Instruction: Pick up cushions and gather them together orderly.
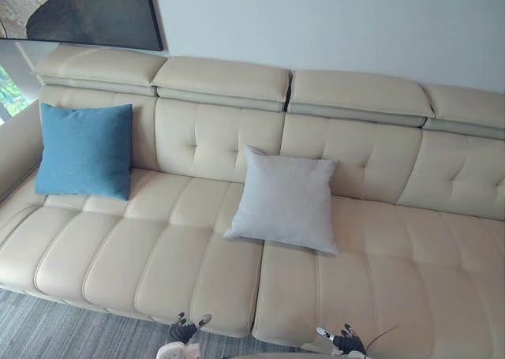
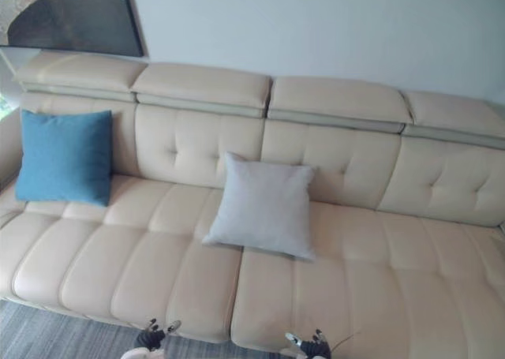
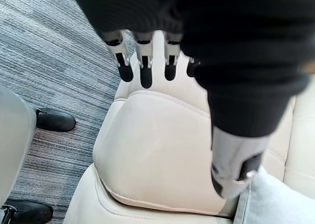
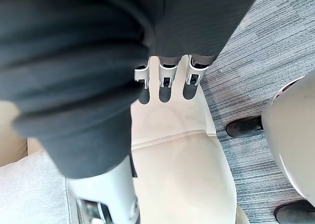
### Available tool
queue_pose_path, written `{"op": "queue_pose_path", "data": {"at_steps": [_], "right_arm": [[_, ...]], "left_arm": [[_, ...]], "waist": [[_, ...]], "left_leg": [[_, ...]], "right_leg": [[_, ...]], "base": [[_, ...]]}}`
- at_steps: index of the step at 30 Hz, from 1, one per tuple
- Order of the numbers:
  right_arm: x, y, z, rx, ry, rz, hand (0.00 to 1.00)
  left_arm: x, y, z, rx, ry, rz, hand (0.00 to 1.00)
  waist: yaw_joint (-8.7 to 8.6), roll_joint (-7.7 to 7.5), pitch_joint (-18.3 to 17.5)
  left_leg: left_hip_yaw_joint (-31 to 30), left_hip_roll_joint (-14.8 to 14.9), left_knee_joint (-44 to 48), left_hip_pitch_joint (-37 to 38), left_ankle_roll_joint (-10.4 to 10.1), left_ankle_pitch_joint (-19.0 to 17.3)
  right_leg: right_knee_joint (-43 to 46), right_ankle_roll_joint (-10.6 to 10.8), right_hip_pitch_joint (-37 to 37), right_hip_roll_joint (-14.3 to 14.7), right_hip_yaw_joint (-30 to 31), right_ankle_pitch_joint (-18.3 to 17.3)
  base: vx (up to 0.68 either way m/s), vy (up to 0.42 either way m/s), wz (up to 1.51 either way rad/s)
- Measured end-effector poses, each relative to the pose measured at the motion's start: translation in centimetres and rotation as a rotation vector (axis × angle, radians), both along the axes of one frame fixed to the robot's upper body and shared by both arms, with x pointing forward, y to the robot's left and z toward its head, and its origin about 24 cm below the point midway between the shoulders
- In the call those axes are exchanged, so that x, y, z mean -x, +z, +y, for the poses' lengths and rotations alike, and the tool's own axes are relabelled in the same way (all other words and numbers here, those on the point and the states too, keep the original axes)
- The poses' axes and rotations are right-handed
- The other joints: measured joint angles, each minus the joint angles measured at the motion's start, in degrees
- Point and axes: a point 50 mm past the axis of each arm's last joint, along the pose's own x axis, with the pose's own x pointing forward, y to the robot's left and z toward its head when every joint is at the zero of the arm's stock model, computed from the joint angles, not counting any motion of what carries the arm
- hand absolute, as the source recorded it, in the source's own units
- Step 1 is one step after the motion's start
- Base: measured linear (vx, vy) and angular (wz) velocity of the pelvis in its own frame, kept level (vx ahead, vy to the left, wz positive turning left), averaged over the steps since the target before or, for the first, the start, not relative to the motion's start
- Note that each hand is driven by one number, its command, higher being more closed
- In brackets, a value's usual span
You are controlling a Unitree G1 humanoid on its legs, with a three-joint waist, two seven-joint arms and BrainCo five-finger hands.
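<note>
On sofa (image 1: 379, 296): blue cushion (image 1: 84, 150), greyish cushion (image 1: 286, 201).

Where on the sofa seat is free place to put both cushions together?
The sofa seat is bare between the blue cushion and the grey cushion, and widest right of the grey one. Nowhere is crowded.

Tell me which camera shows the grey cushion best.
The left eye view: the whole grey cushion leans against the sofa backrest, mid-seat. The right eye view shows it equally whole; each wrist view catches a corner of it.
</note>
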Motion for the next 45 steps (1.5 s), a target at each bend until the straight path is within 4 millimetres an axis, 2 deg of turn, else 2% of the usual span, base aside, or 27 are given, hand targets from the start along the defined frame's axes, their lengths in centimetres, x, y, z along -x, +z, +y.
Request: {"op": "queue_pose_path", "data": {"at_steps": [6, 12, 15, 17, 19, 21, 22, 24, 26, 27, 29, 30, 31, 33, 34, 35, 36, 37, 38, 40, 41, 42, 44, 45], "right_arm": [[0.0, -0.1, 0.2, 0.006, 0.031, 0.016, 0.0], [-0.9, 0.0, 1.1, 0.032, 0.172, 0.032, 0.0], [-2.5, 0.3, 1.7, 0.065, 0.28, 0.024, 0.0], [-3.5, 0.6, 2.3, 0.075, 0.328, 0.004, 0.0], [-5.0, 1.0, 2.9, 0.078, 0.35, -0.032, 0.0], [-6.0, 1.4, 3.0, 0.09, 0.369, -0.059, 0.0], [-5.8, 1.3, 3.0, 0.092, 0.366, -0.054, 0.0], [-5.7, 1.3, 3.0, 0.094, 0.365, -0.051, 0.0], [-5.9, 1.4, 2.9, 0.097, 0.367, -0.058, 0.0], [-6.1, 1.4, 2.8, 0.101, 0.373, -0.056, 0.0], [-6.0, 1.3, 2.3, 0.124, 0.386, -0.038, 0.0], [-6.0, 1.2, 1.6, 0.149, 0.395, -0.021, 0.0], [-6.5, 1.4, 1.3, 0.166, 0.396, -0.03, 0.0], [-7.4, 1.7, 0.3, 0.202, 0.4, -0.025, 0.0], [-7.7, 1.9, -0.5, 0.223, 0.389, -0.024, 0.0], [-7.5, 1.8, -0.8, 0.227, 0.385, -0.015, 0.0], [-7.0, 1.6, -1.2, 0.23, 0.377, 0.008, 0.0], [-6.8, 1.5, -2.0, 0.238, 0.358, 0.026, 0.0], [-6.9, 1.7, -2.5, 0.248, 0.346, 0.025, 0.0], [-7.4, 2.0, -2.9, 0.267, 0.352, 0.011, 0.0], [-7.6, 2.2, -3.2, 0.281, 0.357, 0.008, 0.0], [-7.0, 2.0, -3.4, 0.28, 0.348, 0.024, 0.0], [-4.3, 1.1, -4.1, 0.272, 0.325, 0.103, 0.0], [-3.7, 0.9, -4.3, 0.272, 0.323, 0.121, 0.0]], "left_arm": [[0.5, -0.1, 0.1, 0.0, 0.016, 0.012, 0.0], [1.5, -0.4, 0.7, -0.004, 0.064, 0.051, 0.0], [1.0, -0.3, 0.7, -0.001, 0.082, 0.037, 0.0], [0.7, -0.2, 0.9, -0.006, 0.081, 0.029, 0.0], [-0.2, 0.1, 1.2, -0.014, 0.084, 0.005, 0.0], [-0.4, 0.2, 1.2, -0.015, 0.084, 0.001, 0.0], [-0.5, 0.2, 1.2, -0.015, 0.084, -0.003, 0.0], [-0.5, 0.3, 1.5, -0.022, 0.092, -0.006, 0.0], [-0.7, 0.5, 1.8, -0.034, 0.094, -0.012, 0.0], [-0.8, 0.5, 1.9, -0.038, 0.096, -0.012, 0.0], [-0.6, 0.3, 1.2, -0.018, 0.099, -0.003, 0.0], [-0.4, 0.2, 0.7, -0.006, 0.098, 0.004, 0.0], [-0.6, 0.1, 0.5, -0.005, 0.077, 0.008, 0.0], [-1.4, 0.3, 0.1, 0.005, 0.065, -0.008, 0.0], [-1.3, 0.2, -0.2, 0.013, 0.059, -0.004, 0.0], [-1.3, 0.2, -0.1, 0.012, 0.057, -0.005, 0.0], [-1.3, 0.2, -0.1, 0.018, 0.069, -0.007, 0.0], [-1.3, 0.2, -0.2, 0.022, 0.071, -0.008, 0.0], [-1.2, 0.1, -0.3, 0.026, 0.078, -0.005, 0.0], [-0.6, -0.1, -0.3, 0.04, 0.118, 0.014, 0.0], [-0.6, -0.2, -0.6, 0.051, 0.115, 0.022, 0.0], [-0.6, -0.3, -0.7, 0.055, 0.111, 0.025, 0.0], [-0.5, -0.3, -0.8, 0.057, 0.113, 0.03, 0.0], [-0.2, -0.4, -1.0, 0.063, 0.115, 0.038, 0.0]], "waist": [[-0.15, 0.06, 0.19], [-0.23, 0.17, 2.1], [-0.19, 0.29, 4.43], [0.0, 0.43, 4.62], [-0.02, -0.16, 5.95], [-0.17, 0.49, 7.05], [-0.07, 0.88, 7.42], [0.16, -0.06, 6.93], [0.14, -1.49, 6.06], [0.4, -1.79, 5.92], [0.54, 0.73, 6.9], [0.81, 2.78, 6.26], [0.93, 2.58, 6.65], [1.06, 4.79, 8.71], [0.66, 5.3, 9.07], [0.23, 5.15, 9.16], [-0.09, 4.68, 9.65], [0.04, 5.04, 9.77], [0.16, 5.13, 9.76], [0.33, 5.13, 9.77], [0.02, 6.14, 10.01], [-0.44, 6.54, 10.09], [-0.71, 6.82, 9.81], [-0.92, 7.16, 9.58]], "left_leg": [[1.03, 0.22, 0.47, 1.53, 0.1, -0.59], [5.83, 1.09, 7.46, 2.99, 0.28, -5.94], [10.41, 1.88, 12.35, 2.16, 0.64, -8.54], [12.67, 2.18, 14.43, 0.1, 0.96, -9.31], [15.26, 3.1, 16.62, -1.81, 1.23, -9.56], [16.68, 5.18, 18.16, -3.08, 1.27, -9.53], [17.28, 6.44, 18.84, -3.11, 1.15, -9.41], [17.34, 6.73, 19.79, -3.51, 0.88, -9.23], [17.03, 6.79, 23.53, -6.3, 0.66, -9.1], [16.79, 7.33, 24.76, -7.16, 0.05, -8.44], [15.75, 10.56, 27.94, -9.14, 0.05, -4.75], [15.7, 12.74, 25.3, -9.39, -1.43, -3.6], [15.32, 13.4, 23.41, -10.27, -3.58, -2.27], [14.05, 14.89, 18.87, -10.14, -5.71, 1.69], [12.49, 14.59, 15.02, -10.03, -5.89, 6.84], [11.86, 14.19, 13.9, -9.99, -6.22, 8.92], [9.91, 13.3, 14.46, -9.75, -6.58, 9.17], [9.27, 12.65, 14.95, -8.69, -6.87, 8.45], [9.15, 11.67, 15.86, -7.61, -6.66, 6.68], [9.07, 9.52, 21.03, -6.02, -6.2, -0.6], [8.39, 8.78, 23.87, -5.38, -5.17, -4.62], [7.72, 7.98, 23.96, -4.76, -4.03, -5.96], [6.02, 7.26, 18.51, -2.37, -4.88, -7.13], [5.73, 7.3, 15.69, -1.33, -5.13, -7.91]], "right_leg": [[1.16, 0.1, 0.76, -0.03, 0.89, -0.45], [5.64, 0.07, 1.67, 0.0, 4.02, -1.97], [8.05, 0.17, 0.19, 0.16, 6.86, -1.96], [9.87, 0.37, -2.82, -0.12, 7.4, -1.72], [11.29, 0.68, -5.58, -0.71, 6.47, -0.67], [21.76, -1.96, -8.38, -1.19, 3.44, -4.21], [31.33, -1.81, -8.26, -2.64, 1.71, -7.53], [40.79, -0.9, -5.83, -6.52, 2.28, -9.43], [41.35, 0.36, -1.32, -9.22, 5.35, -9.73], [37.89, 2.87, 0.91, -7.77, 5.82, -11.88], [30.25, 3.21, 5.88, -4.62, 4.28, -12.9], [25.08, 3.05, 6.84, -2.41, 2.0, -14.05], [19.8, 3.03, 8.44, -0.47, 0.89, -14.58], [15.06, 3.02, 9.18, 2.36, 0.28, -14.57], [15.35, 2.88, 7.98, 3.16, 0.11, -14.49], [15.68, 2.87, 7.52, 2.89, 0.17, -14.49], [15.8, 2.87, 7.28, 2.63, 0.55, -14.49], [16.52, 2.68, 6.63, 2.15, 1.55, -14.48], [17.34, 1.46, 5.32, 1.75, 3.19, -14.39], [16.9, -1.65, 2.51, 0.85, 6.38, -14.49], [16.58, -2.68, 1.44, 1.39, 8.2, -13.83], [16.57, -2.31, 0.86, 1.66, 8.94, -13.41], [16.23, -1.2, -0.79, 2.23, 10.49, -12.71], [15.53, -0.81, -1.04, 2.52, 10.68, -12.13]], "base": [[0.0, 0.002, -0.08], [-0.06, 0.015, -0.37], [-0.1, 0.03, -0.54], [-0.12, 0.034, -0.62], [-0.14, 0.015, -0.65], [-0.06, -0.012, -0.39], [0.01, -0.03, -0.15], [0.02, -0.133, -0.07], [0.02, -0.273, 0.09], [-0.02, -0.3, 0.14], [-0.16, -0.332, 0.17], [-0.22, -0.377, 0.23], [-0.19, -0.321, 0.09], [-0.27, -0.351, 0.05], [-0.29, -0.338, 0.16], [-0.19, -0.228, 0.14], [-0.11, -0.14, -0.17], [-0.12, -0.108, -0.59], [-0.13, -0.036, -1.13], [-0.17, 0.022, -1.51], [-0.14, 0.08, -1.16], [-0.12, 0.104, -0.75], [-0.22, 0.144, -0.32], [-0.24, 0.183, -0.21]]}}
